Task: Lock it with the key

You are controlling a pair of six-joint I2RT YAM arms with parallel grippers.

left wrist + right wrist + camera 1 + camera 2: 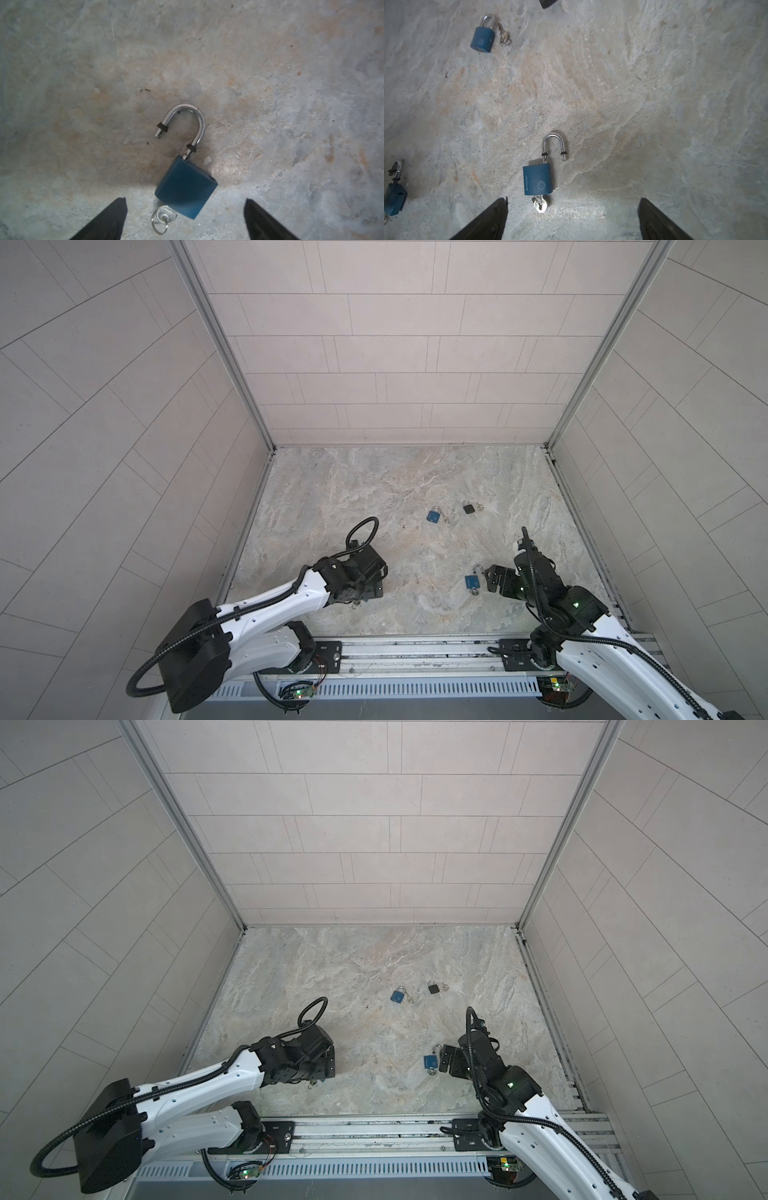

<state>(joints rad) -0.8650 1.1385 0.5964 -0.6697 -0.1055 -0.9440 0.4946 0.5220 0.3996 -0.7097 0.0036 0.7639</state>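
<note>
Left wrist view: the left gripper (185,200) hangs with jaws spread wide over a blue padlock (186,190), shackle swung open, key (164,217) in its base, toward the front-left corner of the counter (291,83). The right gripper (573,199), likewise spread and empty, faces a second padlock (537,179), open too, second key (540,205) inserted, near the front edge.

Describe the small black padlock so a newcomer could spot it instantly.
On the grey marbled tabletop, look at the half nearer the tiled back wall. Two padlocks lie there: a closed blue padlock and, to its right, the small black padlock, the only lock not blue.
</note>
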